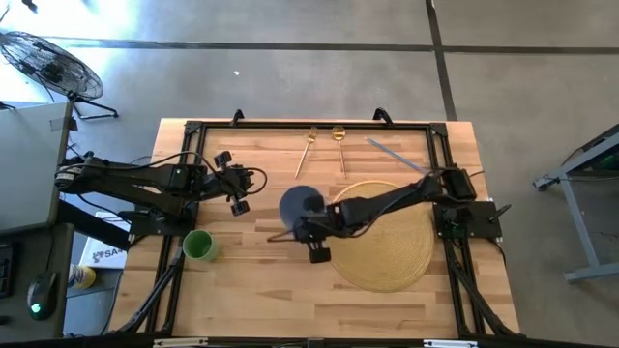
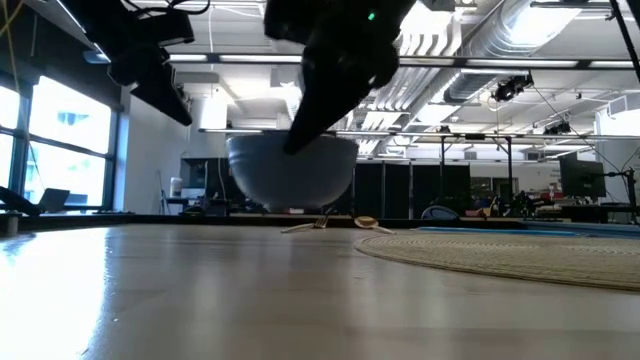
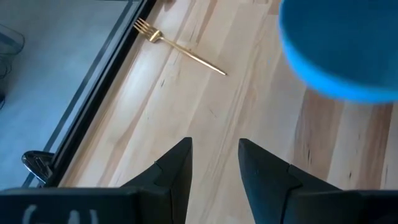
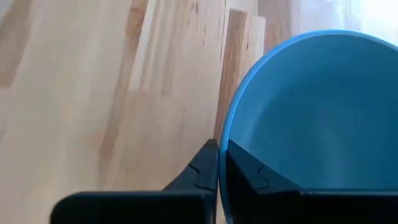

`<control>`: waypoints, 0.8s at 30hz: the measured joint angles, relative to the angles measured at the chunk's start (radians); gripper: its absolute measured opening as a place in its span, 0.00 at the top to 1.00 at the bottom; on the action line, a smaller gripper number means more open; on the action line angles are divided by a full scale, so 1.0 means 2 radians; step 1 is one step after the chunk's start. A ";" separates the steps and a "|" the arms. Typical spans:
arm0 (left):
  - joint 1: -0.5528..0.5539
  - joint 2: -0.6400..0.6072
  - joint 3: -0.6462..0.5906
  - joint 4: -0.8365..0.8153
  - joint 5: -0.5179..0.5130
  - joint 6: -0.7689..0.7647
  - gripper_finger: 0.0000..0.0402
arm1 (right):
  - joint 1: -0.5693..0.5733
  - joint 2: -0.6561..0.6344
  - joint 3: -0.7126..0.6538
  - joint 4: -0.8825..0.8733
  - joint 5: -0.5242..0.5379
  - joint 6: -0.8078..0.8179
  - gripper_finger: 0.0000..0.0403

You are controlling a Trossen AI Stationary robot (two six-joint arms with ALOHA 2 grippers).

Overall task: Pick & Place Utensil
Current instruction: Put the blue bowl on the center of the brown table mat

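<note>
A blue bowl [image 1: 300,204] hangs over the wooden table just left of the round woven placemat [image 1: 397,242]; in the low view the bowl [image 2: 290,170] is off the tabletop. My right gripper [image 1: 309,230] reaches in from the right and is shut on the bowl. My left gripper [image 1: 235,184] hovers open to the left of the bowl, touching nothing. A gold fork [image 1: 309,147], a gold spoon [image 1: 339,145] and a blue knife [image 1: 392,155] lie flat near the far edge. In the left wrist view the fork [image 3: 180,47] and the bowl [image 3: 342,56] lie beyond the open fingers [image 3: 177,168]. My right gripper [image 4: 219,168] holds the blue bowl by its rim [image 4: 222,140] on the side toward the table's near edge. One finger is inside the bowl and one outside, with the wall pinched between them. The bowl is lifted clear of the table and stays roughly level.
A green cup [image 1: 198,245] stands near the left arm toward the near-left of the table. A black frame [image 1: 193,130] runs along the table's edges. Bare wood lies between the cup and the placemat.
</note>
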 joint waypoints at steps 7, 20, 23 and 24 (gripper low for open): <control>0.000 0.000 0.000 0.000 0.008 0.000 0.68 | 0.056 -0.031 0.000 -0.101 0.044 0.109 0.97; 0.000 0.000 0.000 0.001 0.010 0.000 0.68 | 0.183 -0.050 0.000 -0.320 0.165 0.425 0.99; 0.000 0.000 0.000 0.001 0.010 0.000 0.68 | 0.205 -0.050 0.000 -0.371 0.184 0.491 0.99; 0.000 0.000 0.000 0.001 0.010 0.000 0.68 | 0.210 -0.050 0.000 -0.385 0.187 0.508 0.99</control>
